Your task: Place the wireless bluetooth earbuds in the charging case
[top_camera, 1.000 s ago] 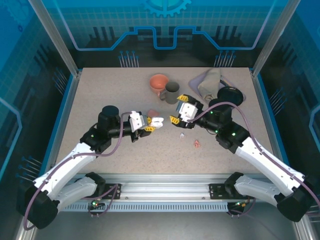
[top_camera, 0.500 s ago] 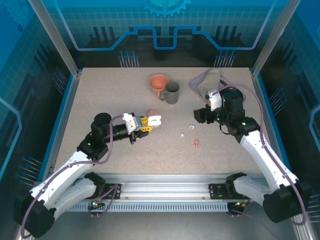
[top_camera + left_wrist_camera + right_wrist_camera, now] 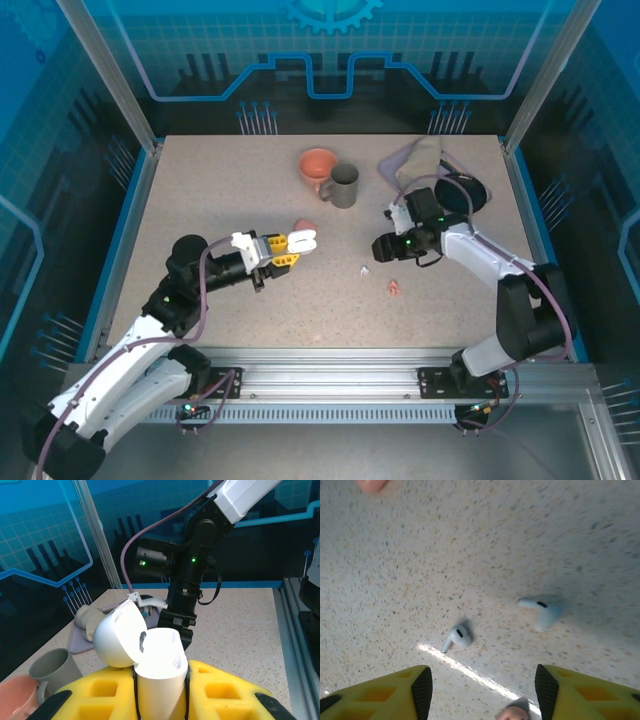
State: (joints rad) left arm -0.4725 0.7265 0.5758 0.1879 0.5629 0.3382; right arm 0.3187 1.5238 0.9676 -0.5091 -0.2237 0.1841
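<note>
- Left gripper [image 3: 160,682] — closed on the base of the white charging case [image 3: 159,652], which it holds clear of the bench with the lid [image 3: 119,639] swung open
- Right gripper [image 3: 480,687] — jaws spread wide with nothing between them, pointing down at the bench [image 3: 570,530]
- White earbuds [image 3: 456,637]: both lie loose on the bench under the right gripper, apart from each other and well apart from the case
- Pink bud [image 3: 512,714]: rests at the near edge of the right wrist view, close between the jaws
- Risk: the earbuds are tiny and rounded, so an off-centre closing would likely flick one away or pinch it askew
- Risk: the pink bud could be swept into the grasp
- Risk: pressing a bud home may tilt the case in its hold
</note>
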